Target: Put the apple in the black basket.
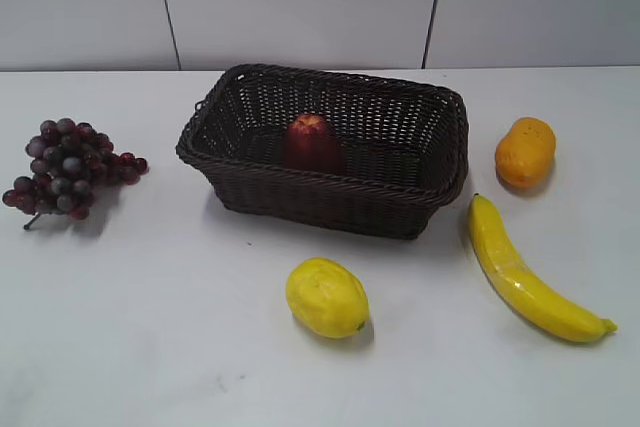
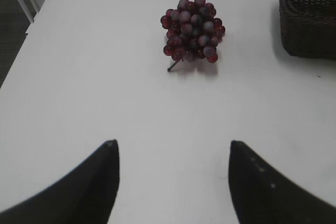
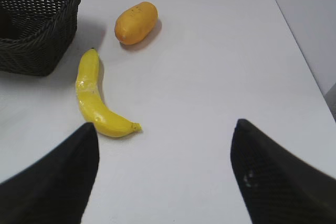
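Note:
The dark red apple (image 1: pixel 311 141) with a yellowish patch on top sits inside the black basket (image 1: pixel 415 209), left of its middle, at the centre back of the white table. A corner of the basket shows in the left wrist view (image 2: pixel 310 30) and in the right wrist view (image 3: pixel 37 51); the apple is hidden in both. My left gripper (image 2: pixel 173 142) is open and empty above bare table. My right gripper (image 3: pixel 165 124) is open and empty above bare table, right of the banana. Neither gripper shows in the exterior view.
A bunch of purple-red grapes (image 1: pixel 68 168) (image 2: pixel 192 30) lies at the left. A yellow lemon (image 1: pixel 327 297) lies in front of the basket. A banana (image 1: pixel 525 272) (image 3: pixel 97 98) and an orange fruit (image 1: pixel 525 151) (image 3: pixel 136 22) lie at the right.

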